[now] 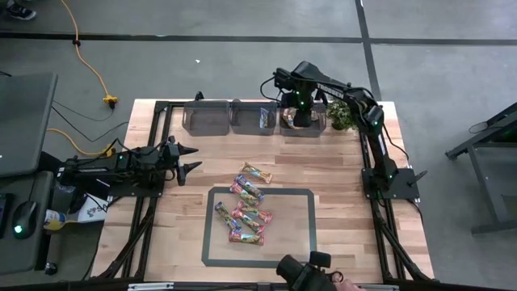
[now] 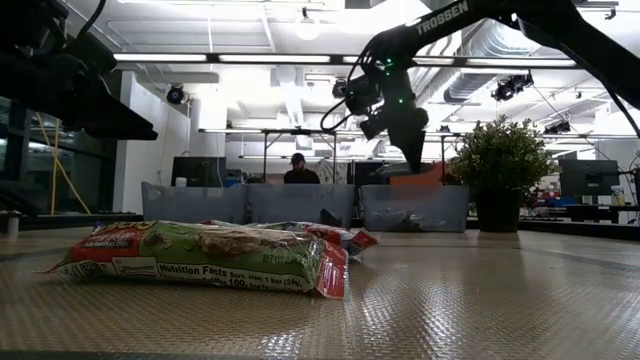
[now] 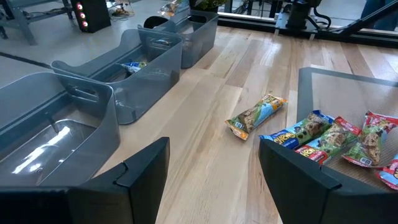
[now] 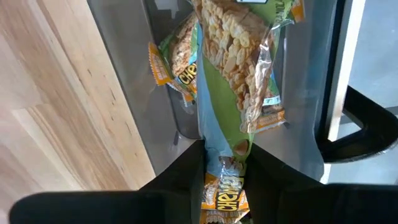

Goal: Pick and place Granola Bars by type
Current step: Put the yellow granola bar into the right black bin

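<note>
Several granola bars (image 1: 246, 212) in red, green and blue wrappers lie on the dark-framed mat (image 1: 303, 194) in the table's middle, and one (image 1: 256, 173) lies just beyond its far edge. Three grey bins stand in a row at the far edge. My right gripper (image 4: 225, 155) hangs over the right-hand bin (image 1: 303, 123), shut on a green-wrapped bar (image 4: 239, 62). Another green bar (image 4: 177, 59) lies in that bin. A blue bar (image 3: 134, 65) lies in the middle bin (image 1: 250, 115). My left gripper (image 3: 214, 162) waits open and empty at the table's left. My right gripper pinches the green bar between its two fingers (image 4: 186, 168) by its body, near one end (image 4: 227, 165). The fingers point down from above. The bar sticks out sideways from them, over the right-hand bin.
The left-hand bin (image 1: 208, 117) looks bare inside. A potted plant (image 1: 339, 115) stands right of the bins. Bare wood lies between the bins and the mat. A person (image 2: 298, 170) sits in the room beyond the table.
</note>
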Action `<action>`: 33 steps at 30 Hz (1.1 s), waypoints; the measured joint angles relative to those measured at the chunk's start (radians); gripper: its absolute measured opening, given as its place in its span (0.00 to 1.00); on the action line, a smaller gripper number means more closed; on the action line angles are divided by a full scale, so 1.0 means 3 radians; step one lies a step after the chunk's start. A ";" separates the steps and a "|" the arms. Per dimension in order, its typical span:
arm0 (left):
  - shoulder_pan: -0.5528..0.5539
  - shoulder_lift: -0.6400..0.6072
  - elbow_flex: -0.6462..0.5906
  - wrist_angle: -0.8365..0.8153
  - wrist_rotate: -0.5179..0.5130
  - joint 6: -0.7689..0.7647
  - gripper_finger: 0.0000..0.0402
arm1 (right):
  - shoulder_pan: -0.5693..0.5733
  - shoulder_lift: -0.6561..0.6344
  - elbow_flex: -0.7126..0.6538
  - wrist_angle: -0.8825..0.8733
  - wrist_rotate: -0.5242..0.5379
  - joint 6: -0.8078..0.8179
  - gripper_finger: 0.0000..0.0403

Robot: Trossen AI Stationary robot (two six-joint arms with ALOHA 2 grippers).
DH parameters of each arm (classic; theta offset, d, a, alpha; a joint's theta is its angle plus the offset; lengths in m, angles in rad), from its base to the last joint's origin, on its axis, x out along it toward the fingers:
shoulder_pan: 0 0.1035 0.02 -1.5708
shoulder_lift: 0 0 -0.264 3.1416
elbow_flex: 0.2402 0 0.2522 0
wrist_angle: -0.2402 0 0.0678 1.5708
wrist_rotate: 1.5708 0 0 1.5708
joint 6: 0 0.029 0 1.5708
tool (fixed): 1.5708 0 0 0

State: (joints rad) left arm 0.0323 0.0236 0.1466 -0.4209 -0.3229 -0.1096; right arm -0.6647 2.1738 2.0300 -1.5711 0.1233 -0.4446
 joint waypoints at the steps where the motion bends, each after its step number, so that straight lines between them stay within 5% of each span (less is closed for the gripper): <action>1: 0.0000 0.0001 0.0000 0.0001 0.0000 0.0000 0.60 | 0.0000 0.0000 0.0000 0.0000 -0.0007 0.0013 0.21; 33: 0.0001 0.0001 0.0000 0.0000 0.0000 0.0001 0.60 | -0.0011 0.0000 0.0000 0.0000 -0.0256 0.0235 0.25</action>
State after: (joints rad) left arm 0.0326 0.0238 0.1467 -0.4209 -0.3229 -0.1094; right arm -0.6682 2.1738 2.0300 -1.5711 0.0463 -0.3740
